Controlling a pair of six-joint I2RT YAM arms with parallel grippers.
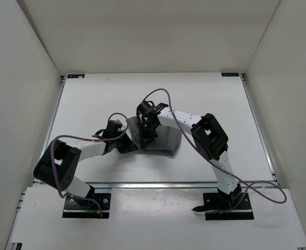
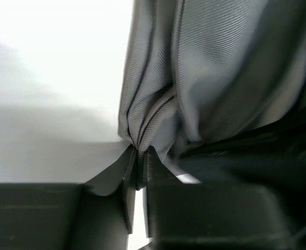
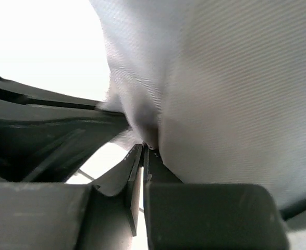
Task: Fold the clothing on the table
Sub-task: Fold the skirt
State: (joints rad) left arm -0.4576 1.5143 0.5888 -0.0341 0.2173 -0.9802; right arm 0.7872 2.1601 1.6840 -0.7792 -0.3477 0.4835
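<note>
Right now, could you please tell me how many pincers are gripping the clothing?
2. The left pincer pinches a bunched fold at the left edge of the clothing; the right pincer pinches it just beside, nearer the middle.

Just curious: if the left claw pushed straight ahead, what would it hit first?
The clothing: the left gripper pinches a fold of it, and more grey fabric fills the way ahead. What's behind is hidden.

one garment [image 1: 166,140], two grippers [image 1: 127,147] [image 1: 145,137]
</note>
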